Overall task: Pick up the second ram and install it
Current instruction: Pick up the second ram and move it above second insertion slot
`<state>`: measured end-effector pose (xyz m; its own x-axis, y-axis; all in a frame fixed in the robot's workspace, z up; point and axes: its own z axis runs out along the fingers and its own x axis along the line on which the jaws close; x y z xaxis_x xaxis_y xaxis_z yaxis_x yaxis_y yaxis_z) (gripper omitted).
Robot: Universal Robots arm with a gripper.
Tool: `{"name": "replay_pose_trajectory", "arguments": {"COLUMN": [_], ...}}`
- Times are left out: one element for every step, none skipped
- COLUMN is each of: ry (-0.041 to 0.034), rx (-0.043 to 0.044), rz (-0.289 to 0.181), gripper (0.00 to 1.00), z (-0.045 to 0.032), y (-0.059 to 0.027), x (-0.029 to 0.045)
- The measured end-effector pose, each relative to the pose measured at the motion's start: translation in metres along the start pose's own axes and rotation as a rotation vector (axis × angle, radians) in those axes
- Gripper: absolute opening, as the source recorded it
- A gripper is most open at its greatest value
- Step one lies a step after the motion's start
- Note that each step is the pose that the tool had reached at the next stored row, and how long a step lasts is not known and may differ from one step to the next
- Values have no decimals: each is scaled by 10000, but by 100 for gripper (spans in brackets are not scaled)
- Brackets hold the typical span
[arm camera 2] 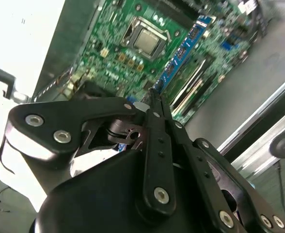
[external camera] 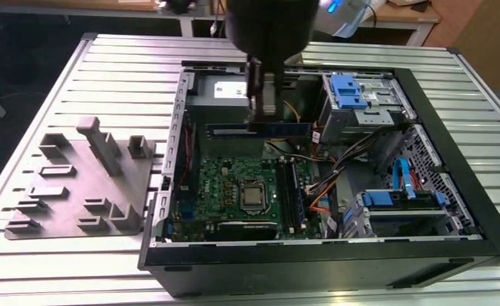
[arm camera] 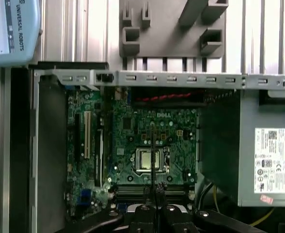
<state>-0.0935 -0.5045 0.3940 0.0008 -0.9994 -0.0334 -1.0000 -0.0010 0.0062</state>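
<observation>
A slatted metal tabletop (external camera: 88, 70) carries an open computer case (external camera: 318, 264). A grey fixture plate (external camera: 71, 185) lies beside it, towards the exterior view's left. The green motherboard (external camera: 224, 185) is exposed at the bottom of the case, with its long black memory slots (external camera: 294, 191) just beside the processor socket.

Above the case, the gripper (external camera: 264, 121) is closed on the second ram (external camera: 288, 129). The stick is held level and clear of the board, well above the slots. It is pinched across its flat faces at about mid-length. In the second wrist view, the slim fingers (arm camera 2: 157, 121) are seen drawn together on the stick (arm camera 2: 183, 46), which runs out ahead of them over the motherboard.

The stick is judged to be light and stiff, but thin and brittle, so bending or twisting loads are poorly tolerated. A hold on the flat faces near the middle, along the upper edge, is considered best, because the contact edge is left free. With so narrow a pinch, some pivoting of the long board within the grip may be expected.
</observation>
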Motion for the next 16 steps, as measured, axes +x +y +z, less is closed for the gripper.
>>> {"name": "replay_pose_trajectory", "arguments": {"ry": [0,-1,1,0,-2,-2,-1,-1,-1,0,2,0,0,0,0,0], "rx": [0,0,-1,-1,-2,-2,-3,-3,-3,-4,-5,-5,-7,-8,-10,-11], "rz": [0,-1,-1,0,0,0,-1,-1,0,0,1,1,0,0,0,0], "gripper": [8,8,8,8,8,8,8,8,8,8,8,8,8,8,8,8], "z": [0,1,3,11,25,43,62,80,98,115,152,170,189,207,243,260], "y": [-45,-88,-122,-149,-171,-184,-198,-207,-213,-217,-221,-222,-223,-223,-223,-223], "x": [0,0,0,1,2,2,2,3,4,4,5,6,6,7,8,9]}}
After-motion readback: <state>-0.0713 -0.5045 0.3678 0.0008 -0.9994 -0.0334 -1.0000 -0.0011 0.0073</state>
